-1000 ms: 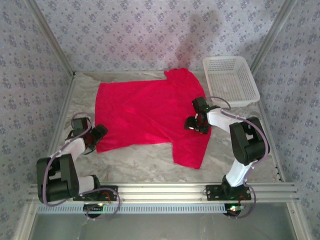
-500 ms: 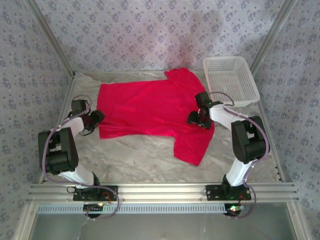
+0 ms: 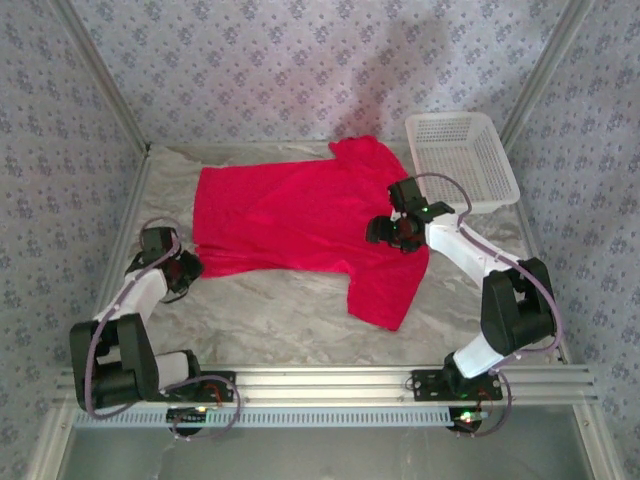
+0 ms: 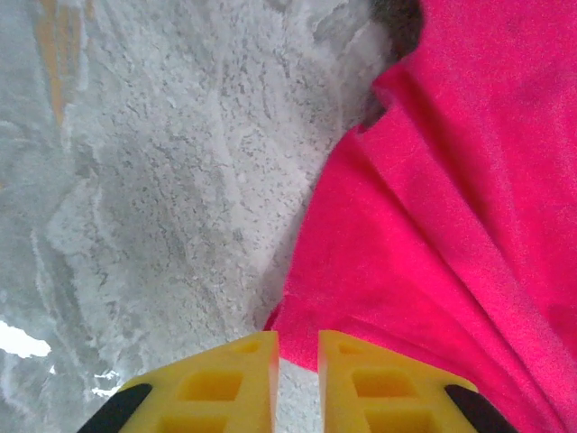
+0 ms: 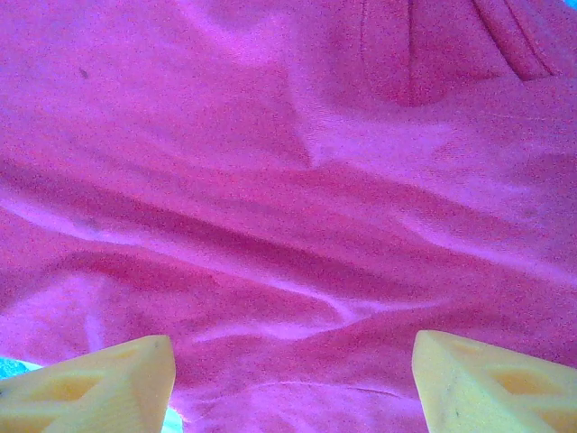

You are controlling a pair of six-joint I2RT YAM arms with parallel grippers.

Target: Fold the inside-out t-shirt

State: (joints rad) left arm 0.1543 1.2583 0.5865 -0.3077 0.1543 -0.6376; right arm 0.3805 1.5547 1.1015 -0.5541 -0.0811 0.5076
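Bright red fabric t-shirt (image 3: pixel 290 215) lying on grey desk (image 3: pixel 290 310) | left hand (image 4: pixel 297 347) sitting nearly pressed together at its lower-left corner, pinch: cannot tell | right hand (image 5: pixel 293 347) standing spread over shirt

T-shirt (image 3: pixel 300 215) on table (image 3: pixel 290 320), basket (image 3: pixel 462 160) right

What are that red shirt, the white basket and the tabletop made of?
The t-shirt: soft knit cloth, likely cotton; matte, with wrinkles and folds.
The basket: looks like moulded white plastic; regular lattice holes.
The tabletop: unclear, perhaps a marbled grey sheet or stone; rough and grainy up close.
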